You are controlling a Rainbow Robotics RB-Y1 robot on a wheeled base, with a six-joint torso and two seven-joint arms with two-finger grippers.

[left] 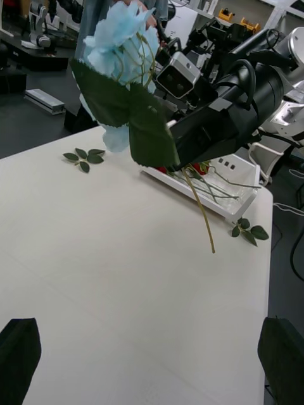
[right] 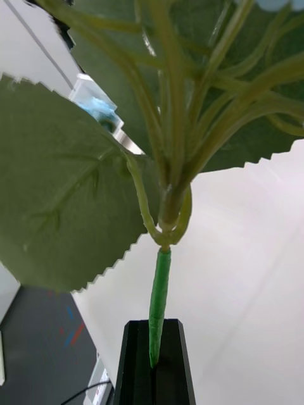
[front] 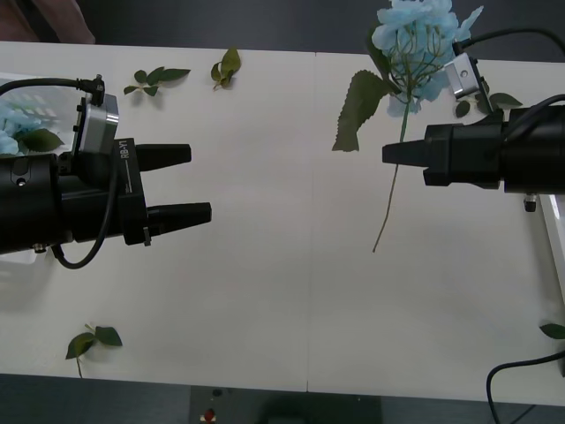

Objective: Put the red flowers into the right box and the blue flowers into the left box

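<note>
Item: one blue flower [front: 422,35], held off the tabletop [front: 282,265] by your right end effector [front: 388,154], whose fingers are pinched together on the thin green stem [right: 158,297] just below where the leaves branch; the rest of the stem hangs free below the pinch. Your left end effector [front: 190,185] sits well to the flower's left, spread wide and carrying nothing. The left box [front: 13,106], with blue blooms in it, lies at the edge farthest from the flower; the right box [left: 244,201] lies off to its right, under the holding arm. Risks: the pinch is narrow and on a slick stem, so the heavy head may swivel or slide out during a swing; a handover could catch the big leaf [front: 356,110] instead of the stem; dropping early leaves it outside the box.
</note>
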